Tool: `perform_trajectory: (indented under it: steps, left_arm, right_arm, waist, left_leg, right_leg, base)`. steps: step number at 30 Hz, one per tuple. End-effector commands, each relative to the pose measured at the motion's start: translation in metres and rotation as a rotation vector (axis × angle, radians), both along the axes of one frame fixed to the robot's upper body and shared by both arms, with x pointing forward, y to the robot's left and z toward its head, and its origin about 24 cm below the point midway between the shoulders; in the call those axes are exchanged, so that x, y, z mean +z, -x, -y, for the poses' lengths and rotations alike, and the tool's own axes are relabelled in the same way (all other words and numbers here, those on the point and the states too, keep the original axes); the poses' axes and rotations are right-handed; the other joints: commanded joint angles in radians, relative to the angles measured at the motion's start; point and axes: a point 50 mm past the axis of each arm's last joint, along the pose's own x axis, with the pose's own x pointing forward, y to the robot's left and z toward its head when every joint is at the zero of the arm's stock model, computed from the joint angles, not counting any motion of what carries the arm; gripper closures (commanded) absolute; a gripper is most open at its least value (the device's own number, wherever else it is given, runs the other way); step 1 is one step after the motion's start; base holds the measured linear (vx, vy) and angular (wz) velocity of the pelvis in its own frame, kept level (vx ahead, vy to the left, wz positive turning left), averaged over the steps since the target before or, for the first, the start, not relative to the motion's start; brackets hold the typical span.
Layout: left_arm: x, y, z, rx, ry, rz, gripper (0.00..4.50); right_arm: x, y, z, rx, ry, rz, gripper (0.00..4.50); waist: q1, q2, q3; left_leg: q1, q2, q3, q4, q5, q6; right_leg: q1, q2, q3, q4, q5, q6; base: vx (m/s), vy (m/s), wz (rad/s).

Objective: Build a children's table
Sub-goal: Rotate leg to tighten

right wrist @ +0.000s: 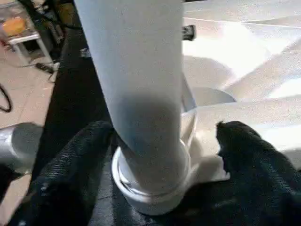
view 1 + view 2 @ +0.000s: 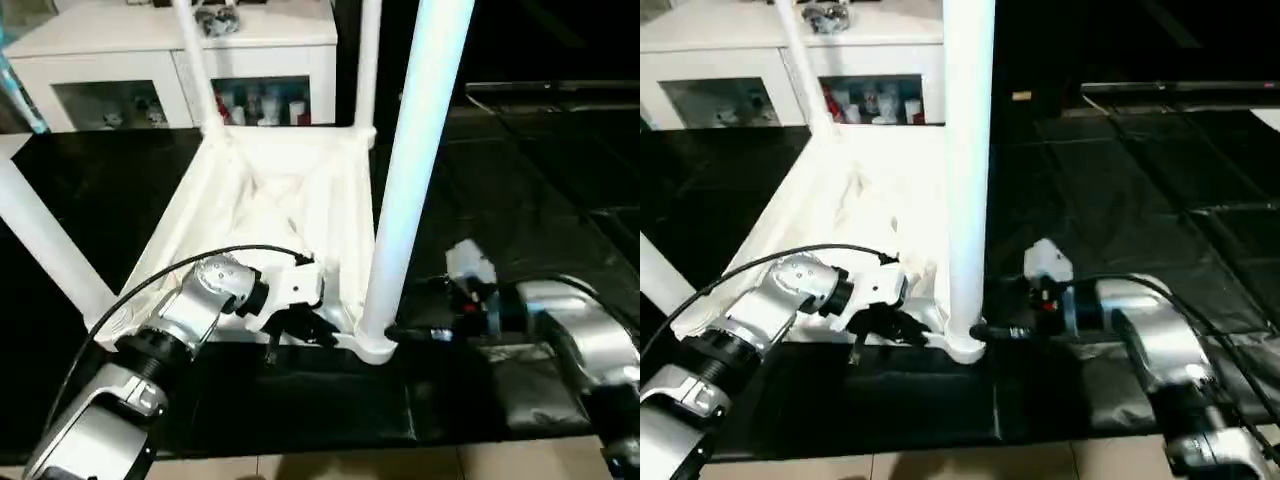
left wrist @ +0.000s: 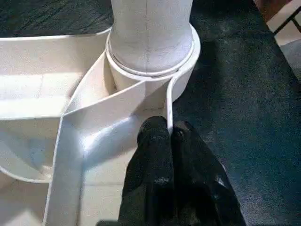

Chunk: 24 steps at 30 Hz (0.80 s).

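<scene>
Left claw pinches the tabletop rim; right claw gapes wide around the near leg.

Left jaws closed, right jaws apparently apart.

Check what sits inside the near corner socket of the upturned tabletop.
A white leg stands upright in the near corner socket of the tabletop. Its bottom end is hidden inside the socket, so how deep it sits cannot be seen.
</scene>
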Motion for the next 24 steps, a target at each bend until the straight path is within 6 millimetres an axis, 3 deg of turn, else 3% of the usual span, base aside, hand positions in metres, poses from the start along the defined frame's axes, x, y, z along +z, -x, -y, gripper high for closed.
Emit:
perform_trajectory:
  steps: [1, 3, 7, 17, 24]
  left_arm:
    - [0.005, 0.005, 0.010, -0.101, -0.014, 0.019, 4.50]
    - [0.005, 0.005, 0.010, -0.104, -0.014, 0.021, 4.50]
    - [0.004, 0.005, 0.009, -0.105, -0.015, 0.021, 4.50]
    - [0.004, 0.005, 0.009, -0.098, -0.018, 0.025, 4.50]
    - [0.004, 0.004, 0.009, -0.098, -0.020, 0.028, 4.50]
  right_arm:
    - [0.003, -0.002, -0.003, 0.036, 0.006, 0.015, 0.92]
    - [0.002, -0.003, -0.006, 0.064, 0.006, 0.010, 1.26]
    - [0.001, -0.004, -0.007, 0.081, 0.008, 0.008, 1.46]
    - [-0.003, -0.005, -0.011, 0.114, 0.021, -0.007, 2.46]
    - [-0.004, -0.005, -0.016, 0.134, 0.007, -0.006, 2.59]
  waist:
    - [-0.006, -0.016, -0.071]
    - [-0.006, -0.016, -0.072]
    - [-0.007, -0.016, -0.073]
    - [-0.007, -0.014, -0.073]
    - [-0.008, -0.015, -0.073]
  left_leg:
    - [-0.005, 0.016, 0.009, -0.063, -0.133, 0.100]
    - [-0.004, 0.016, 0.009, -0.062, -0.129, 0.098]
    - [-0.005, 0.016, 0.009, -0.061, -0.132, 0.098]
    - [-0.007, 0.016, 0.008, -0.061, -0.122, 0.100]
    - [-0.007, 0.015, 0.008, -0.061, -0.130, 0.098]
  right_leg:
    - [0.069, -0.032, 0.039, -0.054, -0.223, -0.236]
    - [0.068, -0.032, 0.039, -0.054, -0.228, -0.235]
    - [0.068, -0.032, 0.039, -0.053, -0.224, -0.236]
    - [0.068, -0.031, 0.037, -0.052, -0.223, -0.237]
    - [0.068, -0.030, 0.037, -0.054, -0.235, -0.234]
  base:
    - [0.000, 0.000, 0.00]
    - [0.000, 0.000, 0.00]
    - [0.000, 0.000, 0.00]
    - [0.000, 0.000, 0.00]
    - [0.000, 0.000, 0.00]
